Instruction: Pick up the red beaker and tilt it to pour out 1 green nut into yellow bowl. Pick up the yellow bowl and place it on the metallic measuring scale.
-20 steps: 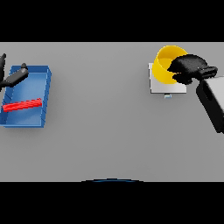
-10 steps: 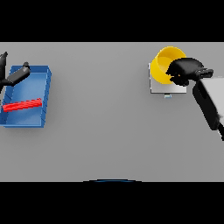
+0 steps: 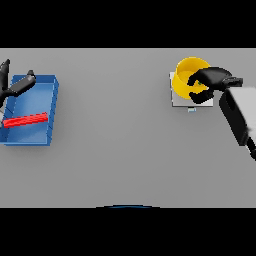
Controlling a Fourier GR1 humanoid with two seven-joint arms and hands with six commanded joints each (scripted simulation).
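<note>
- Yellow bowl point(image 3: 186, 75) sat on the metallic measuring scale point(image 3: 176, 98), near the table's point(image 3: 125, 150) far right corner.
- Right hand point(image 3: 209, 82) had let go of the bowl's rim, fingers open.
- Left hand point(image 3: 15, 86) hung open at the blue tray's point(image 3: 50, 120) far-left corner.
- Risk: a careless retreat could tip or drag the bowl off the scale.

scale point(image 3: 176, 97) mostly hidden under yellow bowl point(image 3: 188, 75), left hand point(image 3: 15, 86) cut by frame edge

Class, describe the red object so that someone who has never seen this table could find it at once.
Start at the grey table and go to its left edge, where an open blue rectangular tray sits beside the left hand. Inside the tray lies a long, thin red beaker, the only red thing in view.
</note>
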